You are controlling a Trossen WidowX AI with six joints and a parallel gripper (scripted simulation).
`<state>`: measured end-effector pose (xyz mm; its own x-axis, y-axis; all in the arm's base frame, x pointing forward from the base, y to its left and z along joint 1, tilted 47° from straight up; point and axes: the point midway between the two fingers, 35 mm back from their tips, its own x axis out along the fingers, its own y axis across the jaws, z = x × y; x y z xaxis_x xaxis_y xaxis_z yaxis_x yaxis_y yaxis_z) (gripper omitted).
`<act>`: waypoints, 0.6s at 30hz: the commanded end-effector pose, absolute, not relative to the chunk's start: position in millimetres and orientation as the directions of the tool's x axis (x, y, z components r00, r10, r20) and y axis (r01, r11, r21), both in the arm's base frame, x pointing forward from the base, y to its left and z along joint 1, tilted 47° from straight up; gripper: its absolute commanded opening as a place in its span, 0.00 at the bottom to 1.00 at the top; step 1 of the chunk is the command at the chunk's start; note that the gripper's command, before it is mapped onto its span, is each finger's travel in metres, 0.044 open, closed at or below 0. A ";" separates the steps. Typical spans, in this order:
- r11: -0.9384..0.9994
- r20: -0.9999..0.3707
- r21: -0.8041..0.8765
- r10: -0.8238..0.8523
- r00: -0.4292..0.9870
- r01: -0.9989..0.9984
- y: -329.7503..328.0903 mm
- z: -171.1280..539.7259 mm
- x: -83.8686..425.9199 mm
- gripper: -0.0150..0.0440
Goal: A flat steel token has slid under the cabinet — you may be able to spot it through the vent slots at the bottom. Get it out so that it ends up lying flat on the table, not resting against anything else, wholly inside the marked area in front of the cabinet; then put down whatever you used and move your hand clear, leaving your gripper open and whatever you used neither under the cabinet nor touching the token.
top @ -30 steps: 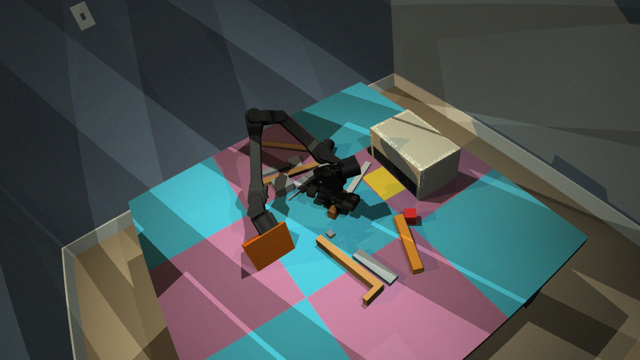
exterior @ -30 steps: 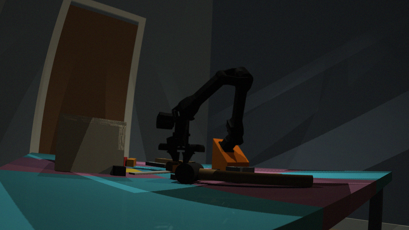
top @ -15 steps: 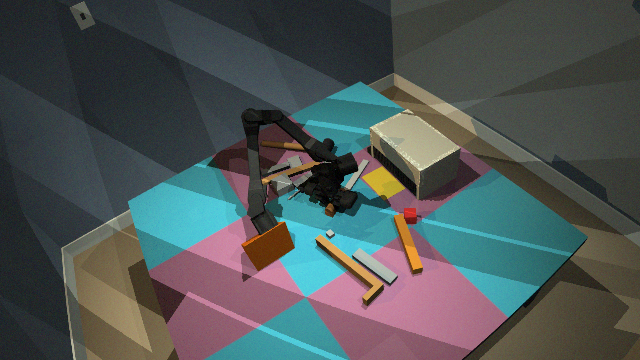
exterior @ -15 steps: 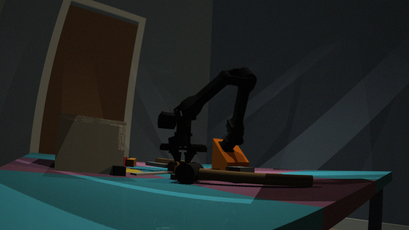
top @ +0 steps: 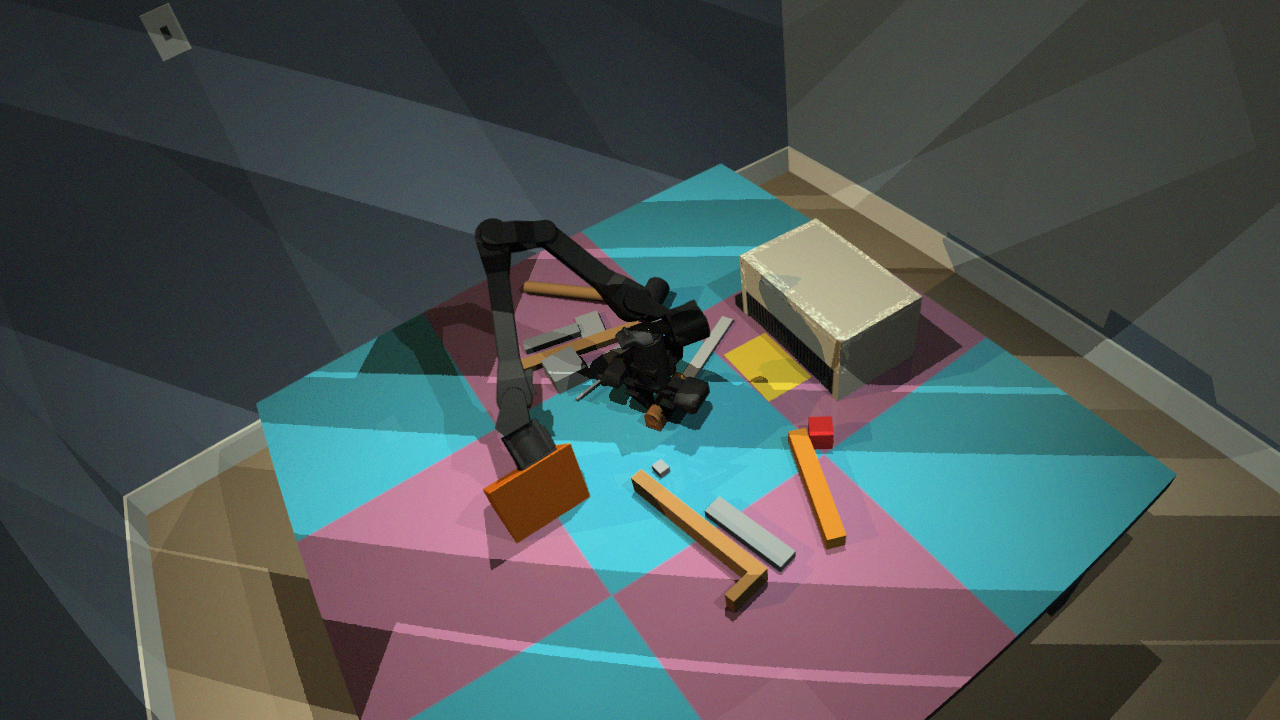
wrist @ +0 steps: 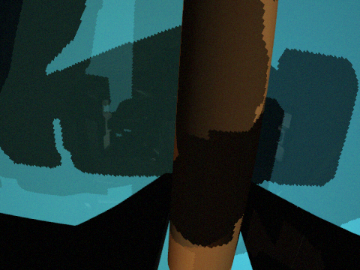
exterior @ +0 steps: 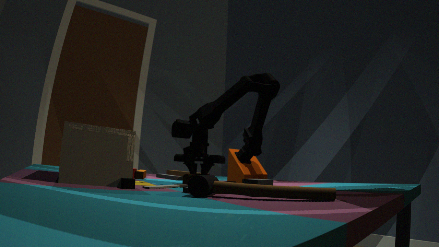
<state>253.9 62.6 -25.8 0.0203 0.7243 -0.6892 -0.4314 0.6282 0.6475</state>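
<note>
And the tool is in hand: the claw (top: 669, 394) (exterior: 198, 174) (wrist: 203, 184) is clamped on a brown handle (top: 655, 417) (exterior: 187, 179) (wrist: 225, 75), and a flat gray blade (top: 716, 340) (exterior: 164, 186) seems to run on from it toward the cabinet (top: 832, 277) (exterior: 95, 153). That looks like the picking-up done, the fetching still to come! The token? Can't make it out; the vent slots in the cabinet's front are too dark, so by the task it's presumably underneath. The yellow area (top: 767, 365) (exterior: 144, 183) sits in front of the cabinet, with no token I can identify in it; a small dark patch there may be shadow. Left to do, then: reach under, draw the token out flat onto the yellow, set the tool down away from both, open up, move off. Around the cabinet, a black block (exterior: 127, 183) hugs one front corner; off the other, farther forward, come a red block (top: 820, 431) (exterior: 134, 173) and an orange bar (top: 816, 488) (exterior: 140, 174). The approach straight in front looks open, but a wide swing could clip those.
</note>
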 end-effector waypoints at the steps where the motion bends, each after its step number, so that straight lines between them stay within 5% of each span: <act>1: 0.628 -0.688 0.644 0.725 0.027 -0.437 65.0 -21.4 254.2 0.25; 18: 0.628 -0.688 0.645 0.725 0.027 -0.436 76.6 -9.3 251.9 0.25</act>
<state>251.1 74.5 -13.5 0.0204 0.7245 -0.6890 -0.4316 0.6280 0.6476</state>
